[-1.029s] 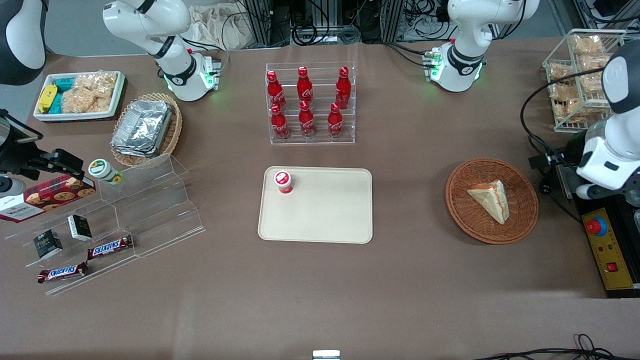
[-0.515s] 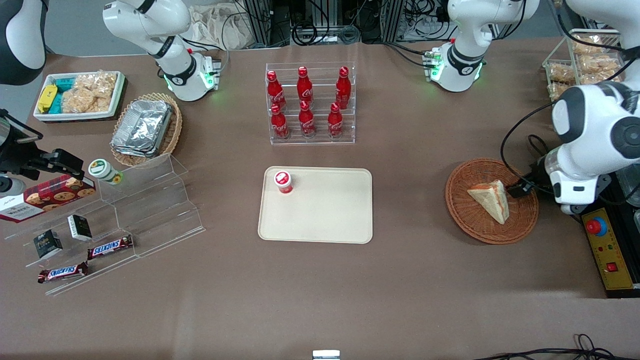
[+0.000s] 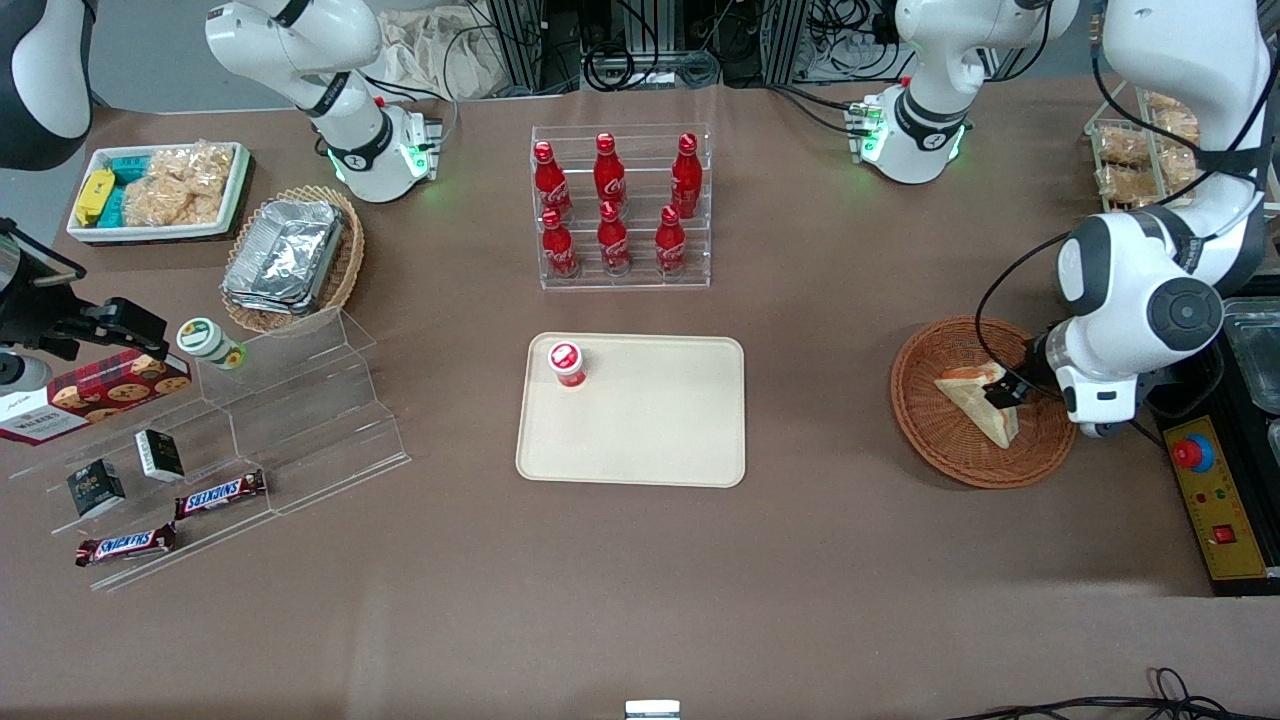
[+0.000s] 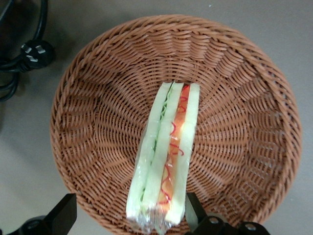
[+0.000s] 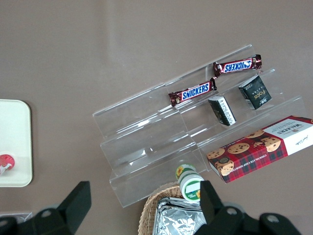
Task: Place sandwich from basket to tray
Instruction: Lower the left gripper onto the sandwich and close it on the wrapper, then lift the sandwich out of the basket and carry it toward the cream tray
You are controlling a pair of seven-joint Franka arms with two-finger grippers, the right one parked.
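Note:
The sandwich (image 3: 972, 403), a pale wedge in clear film with an orange-red filling edge, lies in the round reddish-brown wicker basket (image 3: 922, 425) toward the working arm's end of the table. The gripper (image 3: 1004, 391) is open and hangs low over the sandwich's wide end. In the left wrist view its black fingertips (image 4: 194, 211) stand on either side of the sandwich (image 4: 168, 147), one close to the bread, the other well apart, with the gripper (image 4: 128, 216) above the basket (image 4: 98, 98). The cream-beige tray (image 3: 650, 430) lies mid-table.
A small red-capped cup (image 3: 566, 363) stands on a tray corner. A clear rack of red bottles (image 3: 620, 210) stands farther from the camera than the tray. A wire rack of bagged snacks (image 3: 1130, 170) and a yellow control box (image 3: 1215, 500) sit near the basket.
The working arm has swung in from the table's end and come down over the basket; the gripper now straddles the sandwich's wide end. The sandwich has not moved.

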